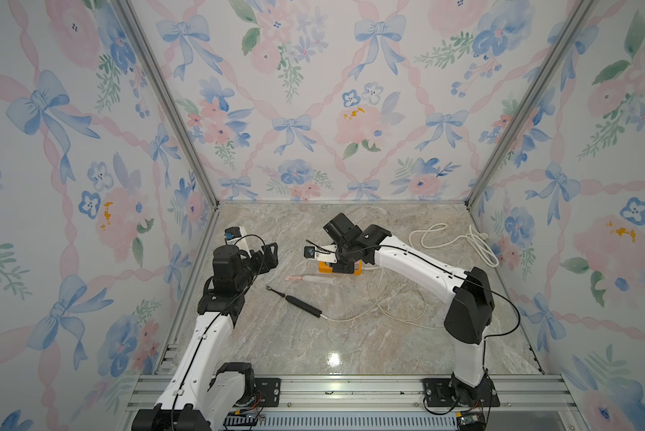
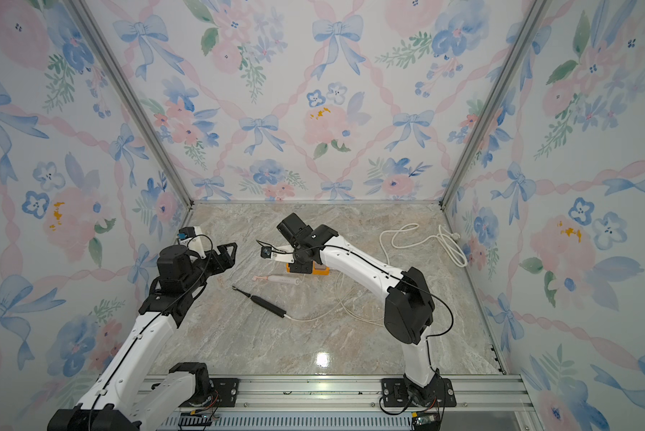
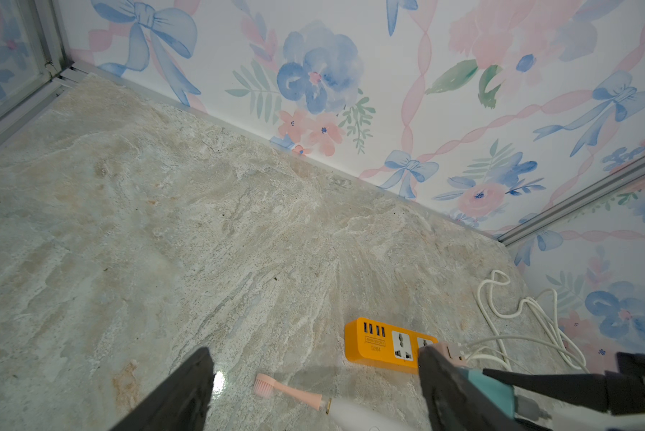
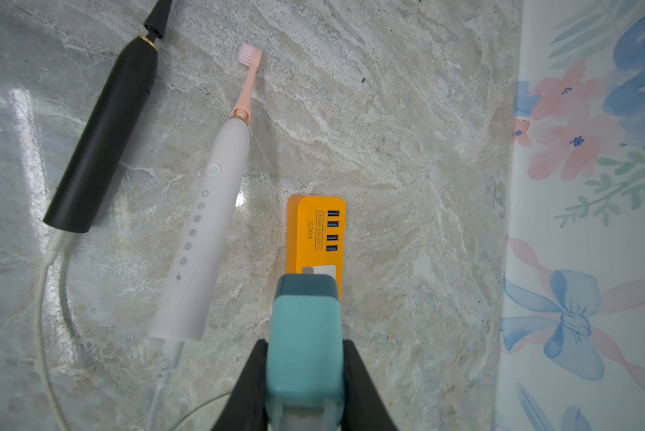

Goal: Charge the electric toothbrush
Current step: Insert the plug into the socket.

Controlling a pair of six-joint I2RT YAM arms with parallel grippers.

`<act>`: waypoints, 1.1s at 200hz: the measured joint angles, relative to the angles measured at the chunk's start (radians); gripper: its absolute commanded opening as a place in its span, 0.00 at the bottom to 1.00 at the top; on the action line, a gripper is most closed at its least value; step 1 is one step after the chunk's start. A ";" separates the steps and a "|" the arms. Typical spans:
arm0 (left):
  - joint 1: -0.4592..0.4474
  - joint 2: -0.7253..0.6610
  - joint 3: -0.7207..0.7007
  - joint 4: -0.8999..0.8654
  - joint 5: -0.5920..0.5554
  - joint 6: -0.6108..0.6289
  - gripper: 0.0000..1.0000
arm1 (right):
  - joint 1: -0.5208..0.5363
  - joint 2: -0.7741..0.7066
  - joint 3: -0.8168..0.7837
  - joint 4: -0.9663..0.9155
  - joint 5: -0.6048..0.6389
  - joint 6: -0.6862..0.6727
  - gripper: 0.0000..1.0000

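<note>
A marbled tabletop [image 1: 351, 343] is seen in both top views, with a coiled white cord [image 1: 459, 239] laid toward its far right corner. The left gripper [image 1: 271, 255] is held above the surface near the left edge, its jaws spread wide with nothing between them. The right gripper [image 4: 307, 285] is positioned low over an orange power strip [image 3: 380, 345] set near the middle of the tabletop. Its black fingers are closed on a teal plug, and the grey tip of the plug [image 4: 308, 270] is seen just past them. A black electric toothbrush [image 4: 101, 141] is laid flat nearer the front edge, with a white cable joined to its base. The white electric toothbrush [image 4: 209, 231] is laid flat between the two, just beside the strip on its front side, with its pink head turned toward the left edge. It is touched by neither gripper: the right one is placed just behind it, the left one near its head.
</note>
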 measured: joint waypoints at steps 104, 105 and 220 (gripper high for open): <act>0.000 0.000 -0.006 0.000 0.004 0.000 0.88 | -0.043 0.433 0.590 -0.536 0.069 -0.014 0.06; 0.000 0.000 -0.006 0.000 0.004 0.000 0.88 | -0.043 0.434 0.591 -0.537 0.069 -0.014 0.06; 0.002 0.000 -0.006 0.000 0.008 0.000 0.88 | -0.075 0.539 0.703 -0.570 0.050 -0.092 0.08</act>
